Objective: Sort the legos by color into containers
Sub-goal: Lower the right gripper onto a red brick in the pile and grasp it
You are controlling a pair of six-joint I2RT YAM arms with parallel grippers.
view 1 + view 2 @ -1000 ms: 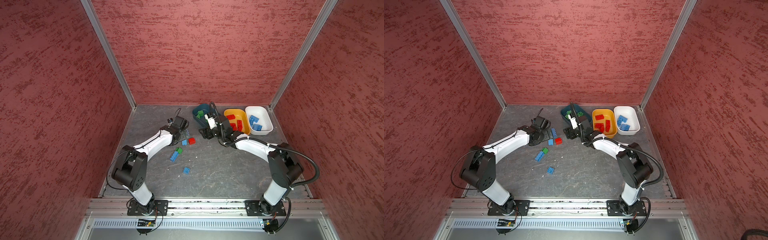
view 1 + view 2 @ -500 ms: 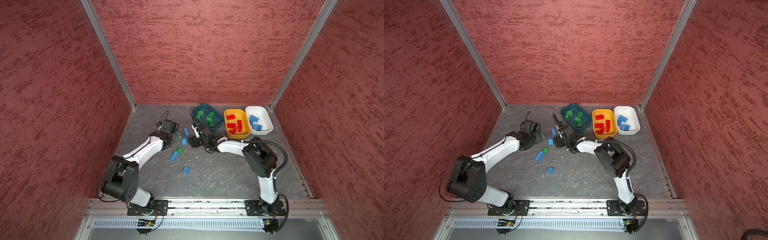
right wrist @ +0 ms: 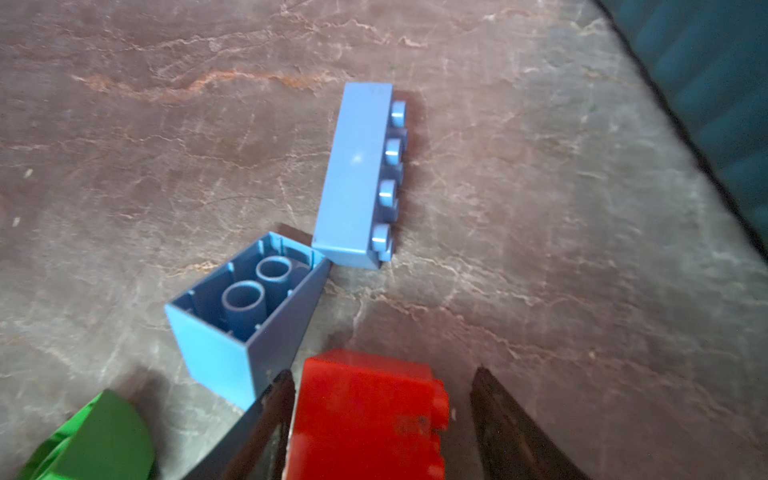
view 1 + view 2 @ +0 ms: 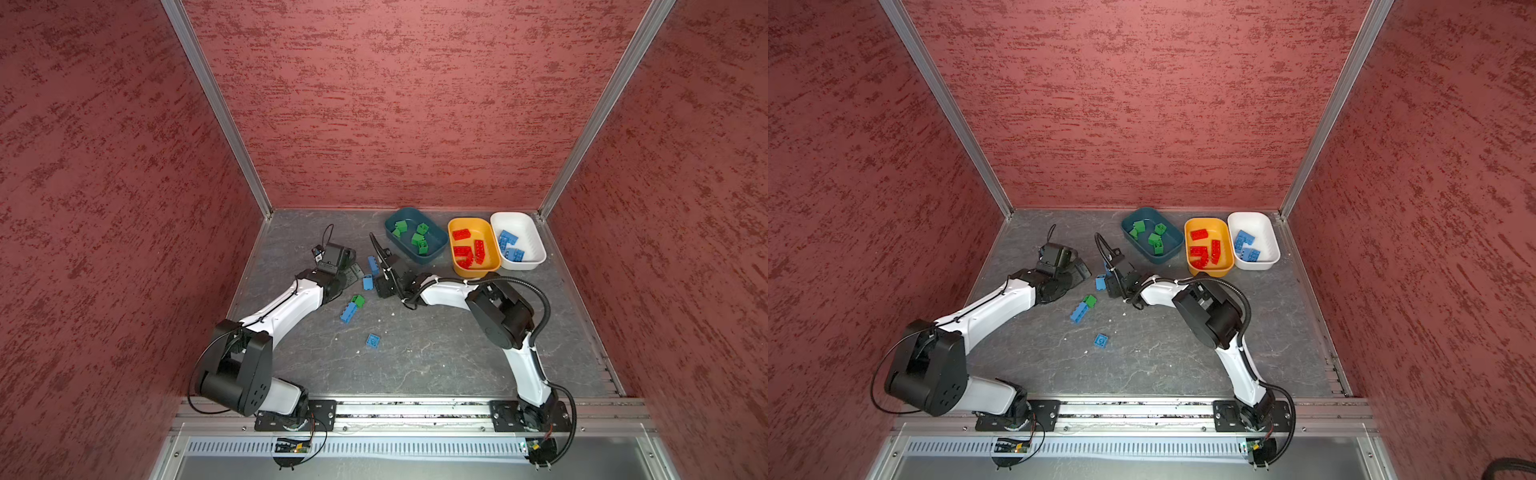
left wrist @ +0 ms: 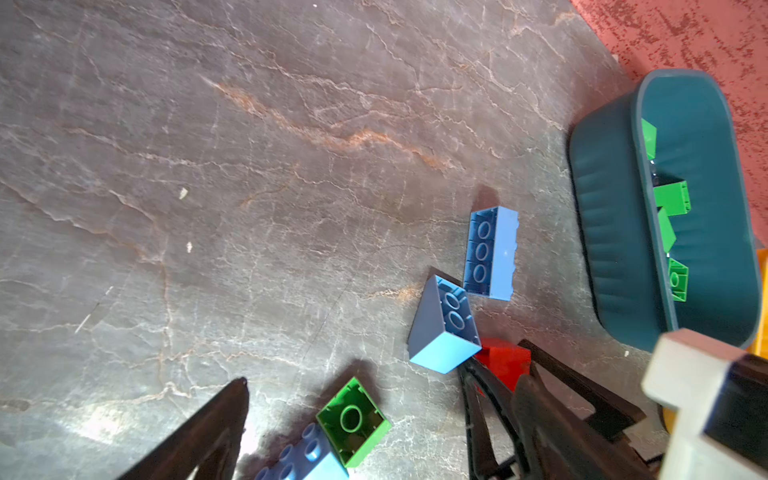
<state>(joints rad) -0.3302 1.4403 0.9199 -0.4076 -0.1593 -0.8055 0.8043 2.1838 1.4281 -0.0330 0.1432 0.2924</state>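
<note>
My right gripper (image 3: 384,372) is low over the floor, open around a red lego (image 3: 370,415). One finger touches the red lego and the other stands a little off it. In both top views the right gripper (image 4: 379,286) hides that lego. Beside it lie two blue legos (image 3: 241,316) (image 3: 357,174). My left gripper (image 5: 357,378) is wide open and holds nothing, just above a green lego (image 5: 353,419) that touches a blue oblong one (image 4: 348,312). The teal container (image 4: 409,254) holds green legos, the orange one (image 4: 473,271) red, the white one (image 4: 524,264) blue.
A lone blue square lego (image 4: 372,340) lies nearer the front of the grey floor. Red walls close in the left, back and right sides. The two grippers are close to each other at mid-floor, left of the tubs (image 4: 1152,259).
My right arm has swung from beside the tubs leftward and down to the loose legos, and now covers the red one. My left gripper has drawn back a little to the left.
</note>
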